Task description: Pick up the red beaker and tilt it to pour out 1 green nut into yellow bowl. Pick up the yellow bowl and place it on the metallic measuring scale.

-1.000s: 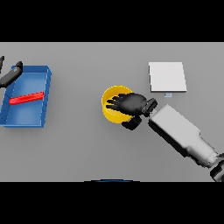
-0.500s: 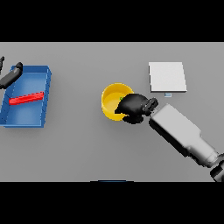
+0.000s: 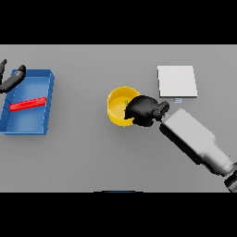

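Since the earlier frames, the yellow bowl [image 3: 120,110] has shifted slightly toward the top edge of the grey table [image 3: 92,157], carried along with the right hand [image 3: 144,110], which has drawn a little toward the scale side; the left hand [image 3: 11,79] and the blue tray [image 3: 48,102] have stayed where they were. At present the yellow bowl sits near the middle of the table, left of and below the metallic measuring scale [image 3: 177,81], apart from it and not on it; the right hand covers the bowl's right-hand rim, with its dark fingers [image 3: 133,107] curled over the rim and reaching into the bowl's interior, so the rim lies within the curl of the fingers and the hand is closed on the bowl; the thumb cannot be distinguished from the rest of the hand. A small green nut [image 3: 126,102] shows inside the bowl, just beside the fingertips on their left side; whether it touches them cannot be determined. The right forearm runs from the lower right corner up to the hand. The red beaker [image 3: 28,104] lies on its side inside the blue tray at the left edge of the table, well apart from the bowl. The left hand rests at the tray's upper left corner, partly cut by the view's edge; its fingers appear straight and hold nothing.
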You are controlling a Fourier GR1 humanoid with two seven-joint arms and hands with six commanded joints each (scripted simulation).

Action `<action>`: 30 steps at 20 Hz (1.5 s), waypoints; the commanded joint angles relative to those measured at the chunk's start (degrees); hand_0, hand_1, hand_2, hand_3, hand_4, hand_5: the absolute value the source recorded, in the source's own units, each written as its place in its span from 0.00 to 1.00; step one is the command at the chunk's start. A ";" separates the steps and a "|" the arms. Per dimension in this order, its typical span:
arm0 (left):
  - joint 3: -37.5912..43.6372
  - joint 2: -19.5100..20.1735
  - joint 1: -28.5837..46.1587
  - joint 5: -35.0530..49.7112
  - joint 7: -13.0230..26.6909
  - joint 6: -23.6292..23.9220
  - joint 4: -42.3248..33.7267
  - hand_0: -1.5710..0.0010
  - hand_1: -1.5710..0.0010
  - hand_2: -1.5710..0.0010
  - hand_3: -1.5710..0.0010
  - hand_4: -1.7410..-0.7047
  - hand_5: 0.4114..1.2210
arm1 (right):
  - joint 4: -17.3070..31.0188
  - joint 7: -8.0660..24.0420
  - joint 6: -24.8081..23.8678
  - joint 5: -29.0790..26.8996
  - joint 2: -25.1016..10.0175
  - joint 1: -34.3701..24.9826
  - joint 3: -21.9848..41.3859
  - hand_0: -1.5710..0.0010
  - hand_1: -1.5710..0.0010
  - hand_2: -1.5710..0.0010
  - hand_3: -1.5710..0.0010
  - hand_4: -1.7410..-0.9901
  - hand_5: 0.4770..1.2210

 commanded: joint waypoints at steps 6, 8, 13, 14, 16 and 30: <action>-0.06 0.45 0.55 -0.03 -0.05 -0.11 -0.32 1.00 1.00 1.00 1.00 0.98 0.35 | -5.87 2.52 3.96 -3.49 -2.68 -0.19 -4.11 0.01 0.01 0.10 0.20 0.01 1.00; -0.08 0.64 0.42 -0.32 0.03 0.22 -0.46 1.00 1.00 1.00 1.00 0.98 0.34 | -7.90 2.47 4.99 -4.32 -4.36 -0.48 -5.66 0.00 0.01 0.09 0.23 0.00 1.00; -0.18 0.90 0.19 -0.16 0.56 -0.38 -0.83 1.00 1.00 1.00 1.00 0.99 0.34 | -11.27 5.76 4.51 -4.11 -6.94 0.53 -8.02 0.01 0.00 0.04 0.26 0.00 1.00; -0.23 0.89 0.20 -0.25 0.66 0.03 -1.33 1.00 1.00 1.00 1.00 0.98 0.34 | -11.37 5.34 4.15 -3.93 -7.52 0.89 -8.36 0.01 0.00 0.03 0.26 0.00 1.00; 0.03 0.89 0.27 -0.23 0.20 0.00 -0.73 1.00 1.00 1.00 1.00 0.98 0.35 | -10.59 4.75 2.77 -3.43 -9.22 0.69 -9.40 0.00 0.00 0.04 0.26 0.00 1.00; -0.09 2.70 1.40 0.19 3.08 0.36 -3.30 1.00 1.00 1.00 1.00 0.98 0.40 | 11.91 1.36 -9.34 -0.91 -10.92 -4.06 -15.82 0.00 0.00 0.03 0.26 0.00 1.00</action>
